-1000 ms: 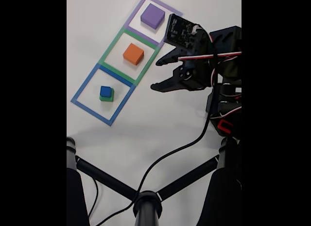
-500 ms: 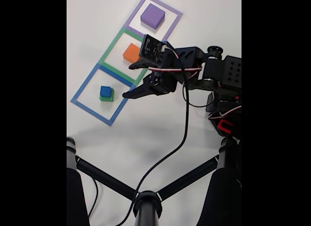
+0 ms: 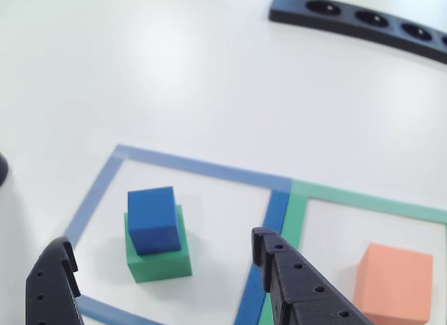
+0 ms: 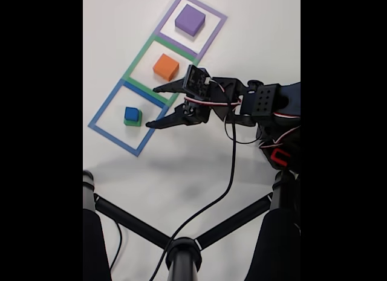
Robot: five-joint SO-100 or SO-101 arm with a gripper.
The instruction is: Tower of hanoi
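- The gripper [image 4: 155, 107] hangs with jaws spread wide, holding nothing and touching nothing.
- The blue cube [image 3: 154, 219] sits on the green cube [image 3: 159, 258], just ahead of the jaws and between the fingertips [image 3: 265, 239] in the other view.
- The orange cube [image 4: 165, 67] lies beside the jaws.
- The fixed view adds a purple cube [image 4: 190, 20], well beyond them.

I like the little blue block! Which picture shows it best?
The other view: the small blue cube looks big and clear there, sitting on a green block between the open claw fingers. The fixed view shows the cube only as a tiny square.
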